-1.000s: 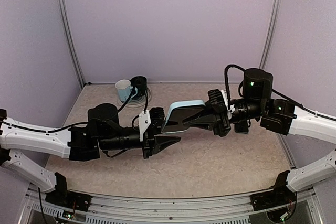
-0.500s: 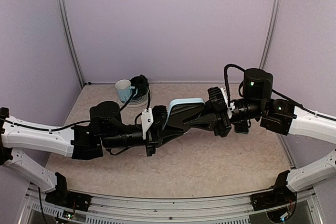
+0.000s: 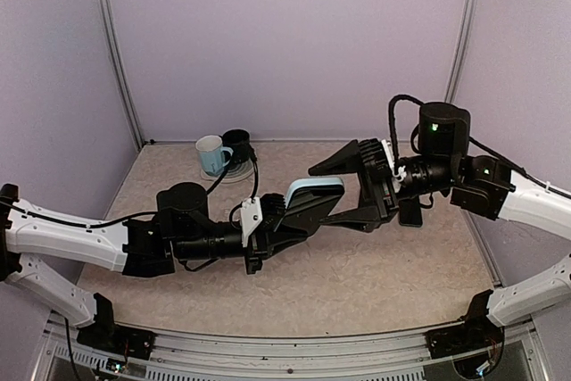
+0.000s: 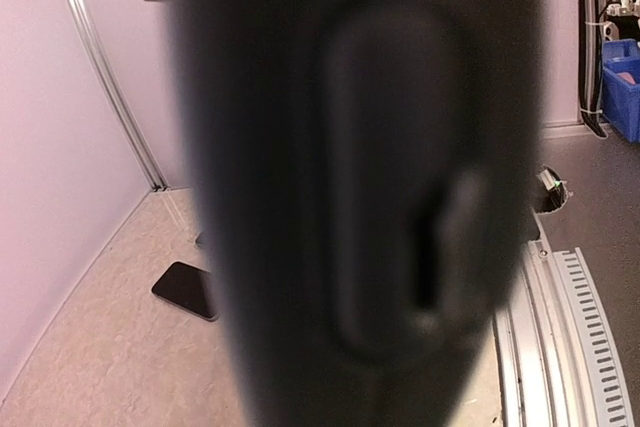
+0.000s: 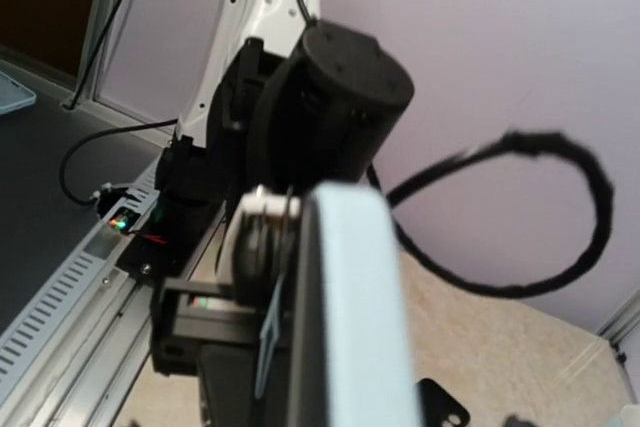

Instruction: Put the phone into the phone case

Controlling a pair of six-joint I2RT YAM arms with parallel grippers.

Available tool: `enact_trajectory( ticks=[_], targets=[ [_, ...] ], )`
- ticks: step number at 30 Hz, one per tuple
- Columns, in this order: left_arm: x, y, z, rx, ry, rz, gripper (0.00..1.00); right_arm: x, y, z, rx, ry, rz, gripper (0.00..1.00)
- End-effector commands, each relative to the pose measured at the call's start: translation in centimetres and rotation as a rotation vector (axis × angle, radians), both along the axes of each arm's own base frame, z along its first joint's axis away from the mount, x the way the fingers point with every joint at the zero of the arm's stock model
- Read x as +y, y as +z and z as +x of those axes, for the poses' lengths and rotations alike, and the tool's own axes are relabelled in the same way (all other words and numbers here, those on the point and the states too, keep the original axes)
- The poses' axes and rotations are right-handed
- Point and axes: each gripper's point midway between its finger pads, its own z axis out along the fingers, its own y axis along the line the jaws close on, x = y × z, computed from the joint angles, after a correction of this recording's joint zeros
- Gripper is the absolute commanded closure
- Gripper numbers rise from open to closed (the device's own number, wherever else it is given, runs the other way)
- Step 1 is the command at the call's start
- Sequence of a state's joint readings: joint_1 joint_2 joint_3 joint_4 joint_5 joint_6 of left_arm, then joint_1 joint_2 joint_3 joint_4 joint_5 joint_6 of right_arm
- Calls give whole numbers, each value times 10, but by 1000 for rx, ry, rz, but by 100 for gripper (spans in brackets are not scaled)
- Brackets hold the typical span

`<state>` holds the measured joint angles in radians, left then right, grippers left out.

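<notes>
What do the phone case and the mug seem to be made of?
The phone case looks like soft plastic or silicone: matte pale blue rim, dark inner face. The mug is probably glazed ceramic: smooth blue wall, white inside.

Beige, speckled table (image 3: 357, 274), with a metal rail (image 3: 285, 345) along the near edge. At the back left, carries a pale round plate (image 3: 243, 173); a black cup (image 3: 237, 143) on it, a pale mug (image 3: 211, 154) at its left rim, handle toward the cup. Toward the right side, flat on the bare top, a black phone (image 4: 185, 290), glossy, well apart from the plate
</notes>
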<state>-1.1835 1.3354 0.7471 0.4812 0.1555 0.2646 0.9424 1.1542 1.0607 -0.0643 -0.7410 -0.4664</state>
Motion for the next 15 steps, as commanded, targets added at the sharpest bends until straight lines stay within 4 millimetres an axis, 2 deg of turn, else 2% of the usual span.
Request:
enact_trajectory(
  ticks=[1, 2, 3, 6, 12, 14, 15],
  targets=[
    [0, 29, 1, -57, 6, -83, 100, 0, 5, -5, -15, 25, -33, 34],
    [0, 29, 1, -55, 8, -83, 100, 1, 6, -5, -13, 29, -36, 40],
    [0, 28, 1, -53, 8, -83, 100, 2, 5, -5, -10, 32, -40, 52],
    [0, 29, 2, -50, 10, -86, 100, 3, 2, -6, -9, 49, -49, 100],
    [-2, 27, 2, -41, 10, -84, 100, 3, 8, -9, -6, 64, -38, 100],
    [-3, 28, 1, -42, 7, -86, 100, 4, 8, -3, 0, 28, -37, 98],
    [-2, 28, 1, -42, 9, -87, 100, 4, 9, 0, 6, 6, -33, 71]
  ],
)
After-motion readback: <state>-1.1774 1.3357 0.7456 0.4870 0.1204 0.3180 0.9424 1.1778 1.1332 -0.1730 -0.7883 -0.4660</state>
